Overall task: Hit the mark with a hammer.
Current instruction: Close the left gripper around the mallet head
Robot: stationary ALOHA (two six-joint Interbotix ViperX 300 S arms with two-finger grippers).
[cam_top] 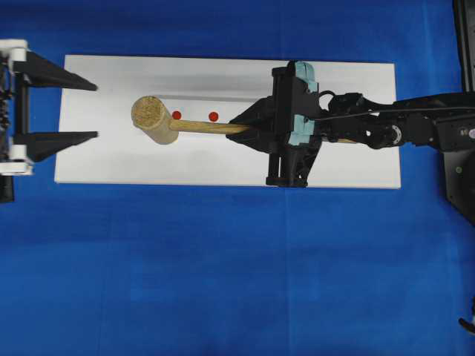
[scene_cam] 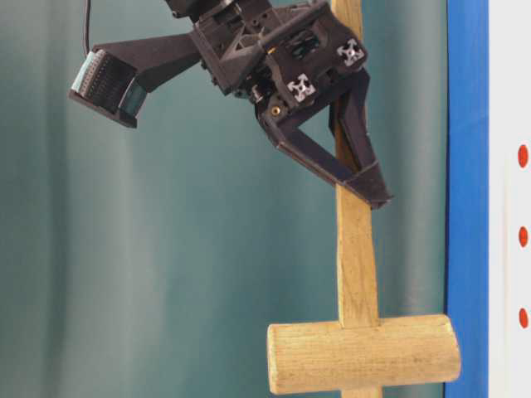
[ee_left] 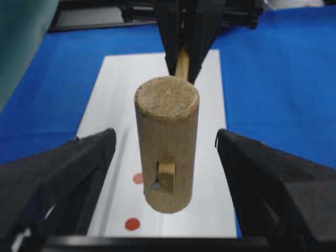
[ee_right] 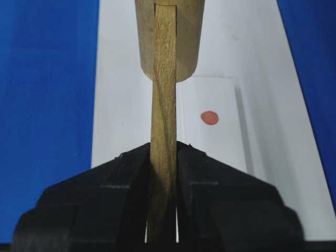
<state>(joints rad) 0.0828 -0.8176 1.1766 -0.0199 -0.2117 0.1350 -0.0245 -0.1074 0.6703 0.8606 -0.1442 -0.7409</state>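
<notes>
Right claw (cam_top: 239,124): clamped on the flat handle of the hammer (cam_top: 152,119), partway along its length.
Hammer: held off the white board (cam_top: 111,163), its head above the board's left part, handle running right into the claw.
Red dots (cam_top: 177,115): two on the board in the overhead view, just right of the hammer head, beside the handle.
Left claw (cam_top: 93,111): fingers spread wide apart, holding nothing, at the board's left end, facing the hammer head.
Table (cam_top: 223,274): covered in blue.
</notes>
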